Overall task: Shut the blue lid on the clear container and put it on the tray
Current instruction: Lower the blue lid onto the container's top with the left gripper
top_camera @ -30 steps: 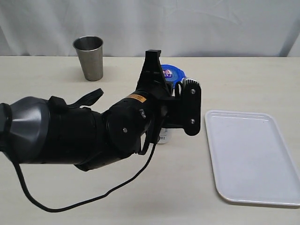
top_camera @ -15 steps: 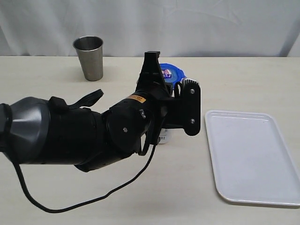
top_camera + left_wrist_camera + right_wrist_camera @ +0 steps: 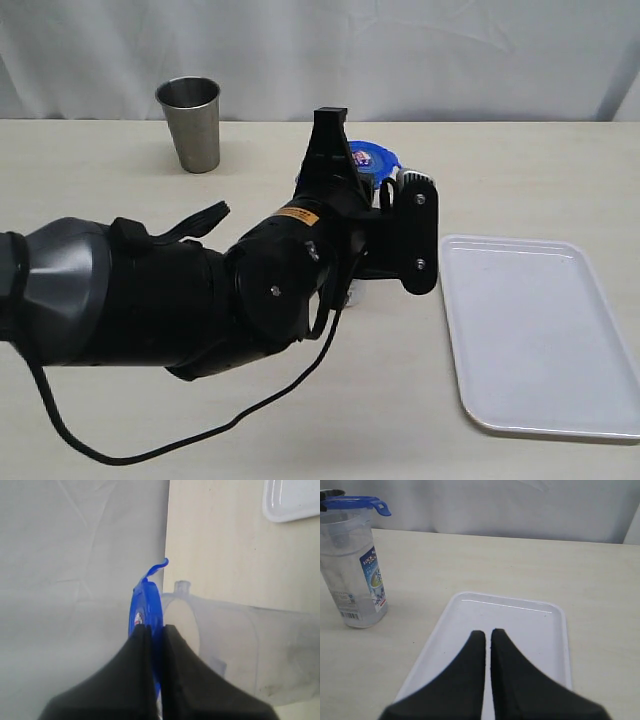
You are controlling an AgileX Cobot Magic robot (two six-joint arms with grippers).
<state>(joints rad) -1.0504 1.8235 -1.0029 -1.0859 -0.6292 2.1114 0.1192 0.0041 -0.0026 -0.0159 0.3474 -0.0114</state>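
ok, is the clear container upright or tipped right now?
Upright. In the right wrist view the clear container stands on its base on the table, blue lid across its top.

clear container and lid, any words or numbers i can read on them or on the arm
Blue label on the clear container: print too blurred to read.
Barcode label near its base: too small.
Sticker on the blue lid: unreadable.
Yellow label on the left arm: unreadable.

The left end effector (image 3: 153, 631), pinching the blue lid (image 3: 377, 158), has shifted slightly to the right.
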